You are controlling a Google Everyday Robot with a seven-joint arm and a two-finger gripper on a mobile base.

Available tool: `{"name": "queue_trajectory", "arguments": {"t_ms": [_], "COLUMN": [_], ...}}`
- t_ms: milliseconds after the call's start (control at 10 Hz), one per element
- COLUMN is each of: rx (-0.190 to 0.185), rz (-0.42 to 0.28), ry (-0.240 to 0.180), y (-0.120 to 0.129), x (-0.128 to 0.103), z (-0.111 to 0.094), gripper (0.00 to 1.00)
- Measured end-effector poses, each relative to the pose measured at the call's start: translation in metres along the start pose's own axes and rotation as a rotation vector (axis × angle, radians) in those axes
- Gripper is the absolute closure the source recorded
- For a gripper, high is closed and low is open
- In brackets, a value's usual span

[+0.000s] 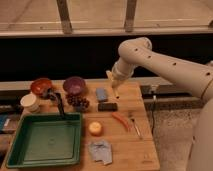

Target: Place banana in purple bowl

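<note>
- White rounded cup (30, 101), one: at the left edge of the light wooden table (141, 145).
- Orange-red round bowl (41, 86), one: far-left corner, at 1 o'clock of the cup.
- Green rectangular plastic tray (45, 140), one: fills the table's near-left quarter.
- Black long-handled utensil (58, 101), one: between the orange-red bowl and the tray.
- Small round purple bowl (74, 86), one: by the far edge. The orange-red bowl is just beside it at 9 o'clock, and bare wood lies at its 3 o'clock.
- Dark grape cluster (78, 102), one: at 6 o'clock of the purple bowl.
- Yellow-orange round fruit (95, 128), one: just off the tray's right wall.
- Grey-blue crumpled cloth (101, 151), one: near the front edge.
- Blue-grey sponge (102, 94) and dark rectangular block (107, 106), one each: mid-table, with the block at 5 o'clock of the sponge.
- Pale yellow-cream toy banana (110, 77), one: off the table, above the far edge, at 3 o'clock of the purple bowl and well apart from it. Its long axis looks steep, running roughly from 11 to 5 o'clock.
- White two-finger gripper (116, 90), one: pointing down to the right of the sponge, fingers clamped together on the banana.
- Thin orange-red carrot piece (121, 121) and metal fork (135, 125), one each: side by side right of centre.
- Open room: bare wood along the right edge and the near-right corner.
</note>
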Motion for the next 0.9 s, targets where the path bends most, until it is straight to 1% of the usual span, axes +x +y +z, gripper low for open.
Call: {"name": "queue_trajectory", "arguments": {"t_ms": [100,200,300,500,600,900], "rx": [-0.006,-0.016,-0.022,-0.036,-0.046,-0.073], "rz": [-0.003,-0.028,-0.050,-0.117,-0.163,-0.262], "ry": [0.004,0.007,0.008,0.012,0.012,0.005], "y": [-0.002,0.004,0.013,0.042,0.059,0.088], "x": [0.000,-0.005,-0.011,-0.030,-0.042,-0.065], "z": [0.006,0.016,0.021,0.030,0.035,0.042], "gripper": [1.00,1.00,1.00,1.00,1.00,1.00]}}
